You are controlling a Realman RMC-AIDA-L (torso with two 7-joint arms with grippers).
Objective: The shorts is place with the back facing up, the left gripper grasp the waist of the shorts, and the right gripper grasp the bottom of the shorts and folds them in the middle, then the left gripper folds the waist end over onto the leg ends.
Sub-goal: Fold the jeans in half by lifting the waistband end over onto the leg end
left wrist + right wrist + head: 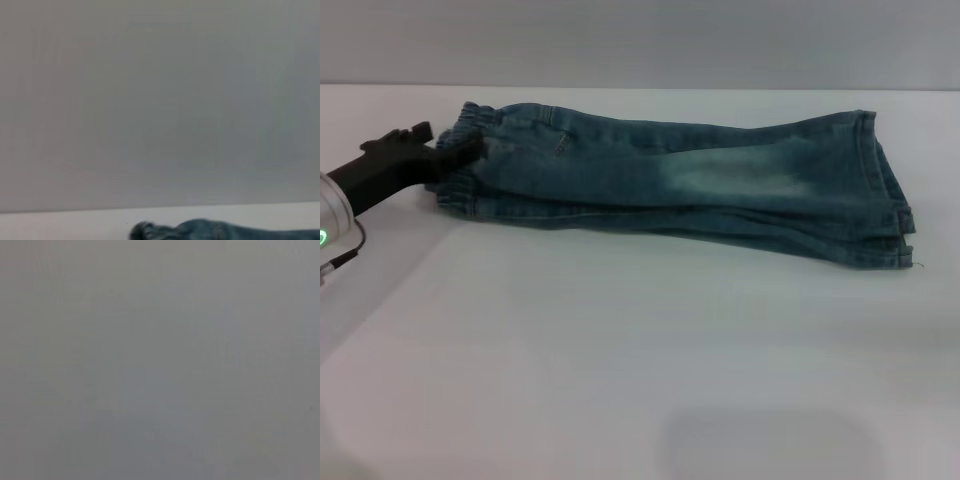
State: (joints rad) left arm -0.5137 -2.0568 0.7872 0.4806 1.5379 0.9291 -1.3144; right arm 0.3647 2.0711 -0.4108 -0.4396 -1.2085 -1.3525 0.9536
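Only a plain, featureless grey surface (160, 360) fills the view.

White table with folded denim shorts

The white table (620, 380) carries the blue shorts (700, 185), folded lengthwise, lying flat near its far edge.

There is 1 pair of blue shorts (680, 185) on 1 white tabletop (620, 350). The shorts have 1 puffy waist (470, 160) and 2 leg ends (885, 190) stacked together. There is 1 black end effector (450, 155), at the waist.
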